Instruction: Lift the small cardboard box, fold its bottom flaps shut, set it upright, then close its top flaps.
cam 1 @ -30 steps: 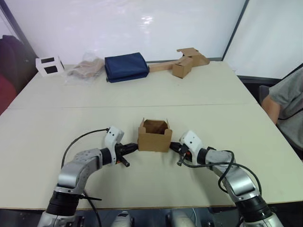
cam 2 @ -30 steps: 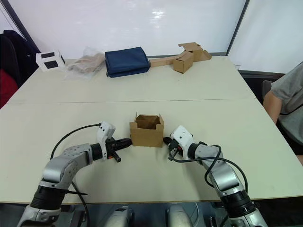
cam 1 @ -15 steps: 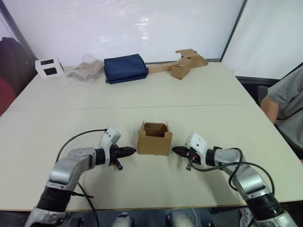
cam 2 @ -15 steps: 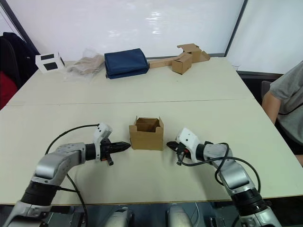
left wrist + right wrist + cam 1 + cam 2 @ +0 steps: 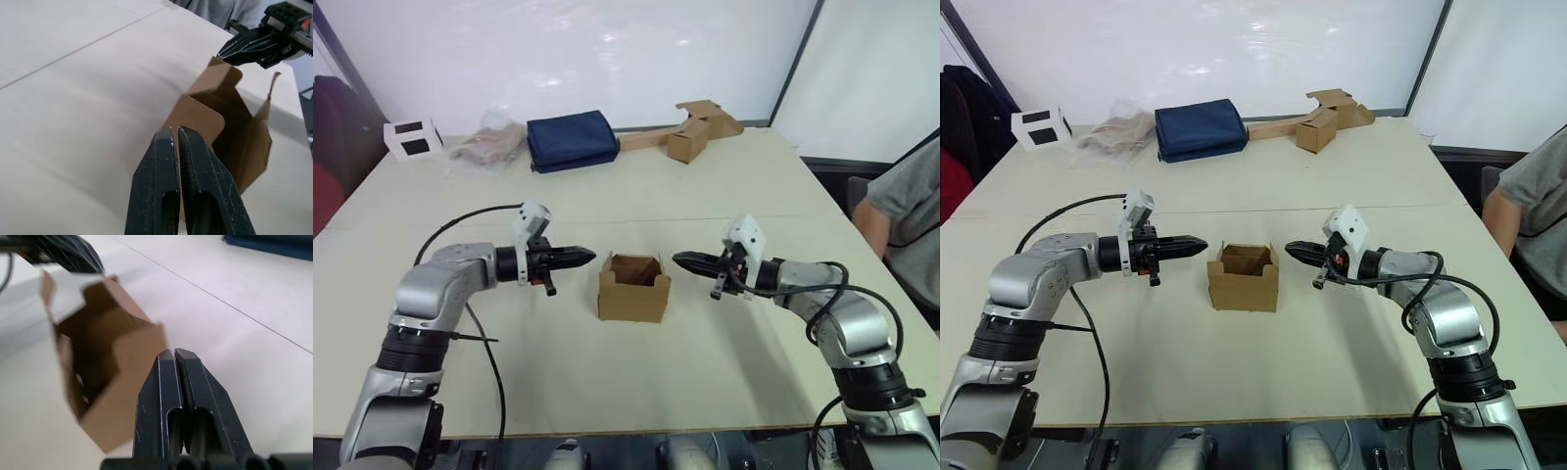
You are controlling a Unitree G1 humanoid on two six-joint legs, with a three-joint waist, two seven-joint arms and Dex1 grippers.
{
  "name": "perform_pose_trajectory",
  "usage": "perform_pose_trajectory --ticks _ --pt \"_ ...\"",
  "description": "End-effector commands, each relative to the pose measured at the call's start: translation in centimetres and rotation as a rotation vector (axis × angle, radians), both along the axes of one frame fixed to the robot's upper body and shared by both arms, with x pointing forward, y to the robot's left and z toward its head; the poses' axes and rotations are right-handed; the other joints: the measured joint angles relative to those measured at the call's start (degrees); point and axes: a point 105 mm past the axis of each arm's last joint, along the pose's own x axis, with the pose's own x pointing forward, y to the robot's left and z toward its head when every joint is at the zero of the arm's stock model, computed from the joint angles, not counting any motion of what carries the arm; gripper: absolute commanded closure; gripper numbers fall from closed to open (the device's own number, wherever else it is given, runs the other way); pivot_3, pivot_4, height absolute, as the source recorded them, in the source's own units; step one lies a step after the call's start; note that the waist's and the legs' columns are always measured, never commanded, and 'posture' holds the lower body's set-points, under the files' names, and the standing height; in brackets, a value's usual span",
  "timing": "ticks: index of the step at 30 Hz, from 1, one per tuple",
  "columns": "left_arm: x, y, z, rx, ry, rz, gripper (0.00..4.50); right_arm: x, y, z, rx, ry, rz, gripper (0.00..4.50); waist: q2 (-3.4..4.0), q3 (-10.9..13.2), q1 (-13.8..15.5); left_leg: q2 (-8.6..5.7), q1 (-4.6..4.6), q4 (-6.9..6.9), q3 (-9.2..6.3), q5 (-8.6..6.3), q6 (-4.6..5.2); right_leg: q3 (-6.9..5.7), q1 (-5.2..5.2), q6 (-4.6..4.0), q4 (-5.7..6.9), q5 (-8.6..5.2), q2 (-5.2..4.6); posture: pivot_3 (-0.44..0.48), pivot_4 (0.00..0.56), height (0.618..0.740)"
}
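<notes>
The small cardboard box [image 5: 633, 287] stands upright on the table [image 5: 724, 186] at the centre of the frame, its mouth facing up and the top flaps [image 5: 635, 266] standing open around the rim. To its left, the left gripper [image 5: 589, 258] hangs level with those flaps, fingers pressed together and gripping nothing, its tip just short of the box. To its right, the right gripper [image 5: 678, 258] mirrors it, also closed and empty, near the rim but apart from it. Along the top of the frame lie a folded navy cloth [image 5: 573, 140], a crumpled plastic bag [image 5: 489, 144], a white box [image 5: 412, 137] at upper left, and another cardboard box on a long strip [image 5: 690, 134]. A person's grey sleeve [image 5: 914, 201] shows at the right edge.
</notes>
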Motion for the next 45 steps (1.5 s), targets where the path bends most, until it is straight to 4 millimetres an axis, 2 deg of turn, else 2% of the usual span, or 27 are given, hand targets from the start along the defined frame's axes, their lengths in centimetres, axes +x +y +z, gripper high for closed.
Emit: perform_pose_trajectory --ticks 1,8,14,24,28,32,35,38,40,45 --pt "-0.2 -0.8 0.7 -0.009 -0.03 -0.047 4.35 -1.0 1.4 1.3 0.021 -0.04 0.054 4.5 0.0 0.0 0.1 0.0 -0.01 0.0 0.0 0.0 0.0 0.0 0.0 0.0 -0.01 0.0 0.0 0.0 0.15 0.74" --pt "-0.7 -2.1 0.0 0.012 -0.017 -0.085 4.35 -1.9 2.5 0.7 0.023 -0.013 0.086 4.5 0.0 0.0 0.0 0.0 -0.05 0.01 -0.01 0.0 0.0 -0.01 -0.03 0.0 -0.01 0.0 0.0 0.0 0.15 0.74" --pt "-1.5 -2.9 -0.6 0.044 0.007 -0.113 4.35 -1.6 3.1 -0.4 0.008 -0.002 0.084 4.5 0.0 0.0 0.0 0.0 -0.05 0.0 -0.02 0.0 0.0 -0.01 -0.04 0.0 -0.01 0.0 0.01 0.0 0.15 0.74" --pt "-1.0 -2.7 -2.3 0.104 0.018 -0.086 4.35 -1.5 3.8 -1.7 -0.004 0.02 0.096 4.5 0.0 0.0 0.0 0.0 -0.05 0.0 -0.01 0.0 0.0 -0.01 -0.04 0.0 -0.01 0.0 0.01 0.0 0.15 0.74" --pt "-0.7 -2.4 -2.4 0.097 0.018 -0.073 4.35 -1.6 3.5 -0.4 0.062 0.023 0.104 4.5 0.0 0.0 0.0 0.0 -0.05 0.01 -0.02 0.0 0.0 -0.01 -0.04 0.0 -0.01 0.0 0.01 0.0 0.15 0.74" --pt "-0.5 -2.2 -2.6 0.097 0.015 -0.06 4.35 -2.8 2.8 1.8 0.151 0.027 0.152 4.5 0.0 0.0 0.1 0.0 -0.06 0.01 -0.02 0.0 0.0 -0.01 -0.03 0.0 -0.01 0.0 0.0 0.0 0.15 0.74" --pt "-0.5 -2.2 -2.7 0.093 0.017 -0.058 4.35 -2.7 2.1 3.5 0.232 0.023 0.139 4.5 0.0 0.0 0.1 0.0 -0.05 0.0 -0.02 0.0 0.0 -0.01 -0.02 0.0 -0.02 0.0 0.0 0.0 0.15 0.74" --pt "-0.4 -2.3 -2.8 0.087 0.017 -0.057 4.35 -2.4 1.7 3.9 0.263 0.036 0.118 4.5 0.0 0.0 0.1 0.0 -0.04 0.0 -0.02 0.0 0.01 -0.01 -0.02 0.0 -0.01 0.0 0.0 0.0 0.15 0.74" --pt "-0.3 -2.3 -2.7 0.081 0.016 -0.055 4.35 -2.1 1.4 3.7 0.259 0.047 0.093 4.5 0.0 0.0 0.1 0.0 -0.04 0.0 -0.02 0.0 0.01 -0.01 -0.02 0.0 -0.01 0.0 0.01 0.0 0.15 0.74" --pt "-0.3 -2.5 -2.2 0.054 0.016 -0.053 4.35 -0.5 0.6 0.3 0.123 0.056 -0.022 4.5 0.0 0.0 0.1 -0.01 -0.05 0.0 -0.02 0.0 0.01 -0.01 -0.02 0.0 -0.02 0.0 0.0 0.0 0.15 0.74"
